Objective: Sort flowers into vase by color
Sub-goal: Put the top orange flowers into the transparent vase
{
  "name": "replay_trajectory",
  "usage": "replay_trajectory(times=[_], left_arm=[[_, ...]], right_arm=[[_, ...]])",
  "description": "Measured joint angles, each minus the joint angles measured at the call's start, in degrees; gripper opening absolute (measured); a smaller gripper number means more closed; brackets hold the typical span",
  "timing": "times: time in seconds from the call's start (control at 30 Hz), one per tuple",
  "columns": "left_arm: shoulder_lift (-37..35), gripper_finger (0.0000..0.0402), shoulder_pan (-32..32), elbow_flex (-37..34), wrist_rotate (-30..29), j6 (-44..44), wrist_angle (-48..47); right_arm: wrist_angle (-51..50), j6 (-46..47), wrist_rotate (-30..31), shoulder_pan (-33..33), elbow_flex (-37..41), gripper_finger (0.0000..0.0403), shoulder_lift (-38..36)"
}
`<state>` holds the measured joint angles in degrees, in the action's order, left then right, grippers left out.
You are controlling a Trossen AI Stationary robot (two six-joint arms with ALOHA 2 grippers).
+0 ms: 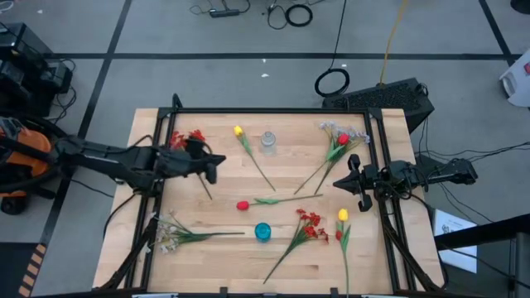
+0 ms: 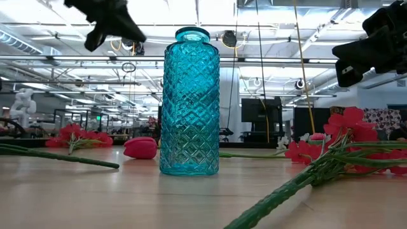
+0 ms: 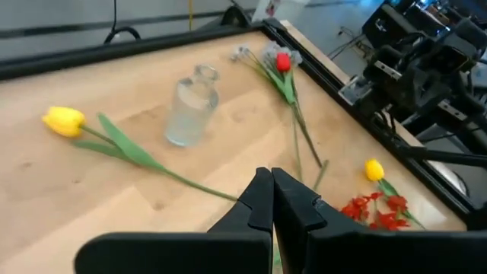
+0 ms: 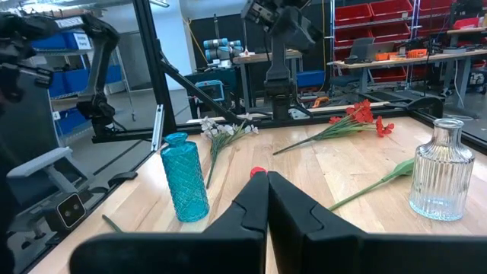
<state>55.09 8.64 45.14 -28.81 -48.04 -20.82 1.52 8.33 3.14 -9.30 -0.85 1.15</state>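
Observation:
The flowers lie scattered flat on the wooden table. A red bloom point(image 1: 187, 139) lies far left and a yellow tulip point(image 1: 238, 131) beside the clear glass vase point(image 1: 267, 141). A white and red bunch point(image 1: 338, 142) lies far right and a red tulip point(image 1: 243, 205) in the middle. A white spray point(image 1: 170, 233), a red spray point(image 1: 309, 223) and a second yellow tulip point(image 1: 342, 215) lie nearer. The blue vase point(image 1: 262, 232) stands upright near the front. My left gripper point(image 3: 272, 192) hovers shut above the table's left part point(image 1: 217, 162), holding nothing. My right gripper point(image 4: 266, 190) waits shut at the right edge point(image 1: 337, 180).
Black frame rails point(image 1: 273, 110) run along the table's far edge and both sides. The arm bases stand at the left and right edges. Bare wood point(image 1: 207, 265) shows in front of the blue vase. Cables lie on the floor beyond the far edge.

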Motion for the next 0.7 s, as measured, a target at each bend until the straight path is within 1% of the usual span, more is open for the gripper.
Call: replay_trajectory(times=[0.17, 0.27, 0.47, 0.7], left_arm=[[7.81, 0.0001, 4.05, 4.75, -2.80, -6.19, -0.11], [11.78, 0.0001, 6.84, 7.76, -5.01, -10.28, -2.46], [17.19, 0.0001, 11.00, 12.98, -10.89, -21.54, -13.19], [18.45, 0.0001, 11.50, 14.36, -10.82, -33.96, -25.84]], right_arm=[[0.00, -0.01, 0.00, 0.00, -0.01, 0.0000, 0.00], [-0.01, -0.01, 0.00, -0.01, 0.00, 0.0000, 0.00], [-0.02, 0.00, 0.00, -0.01, -0.01, 0.0000, 0.00], [-0.02, 0.01, -0.02, -0.02, 0.01, 0.0000, 0.00]])
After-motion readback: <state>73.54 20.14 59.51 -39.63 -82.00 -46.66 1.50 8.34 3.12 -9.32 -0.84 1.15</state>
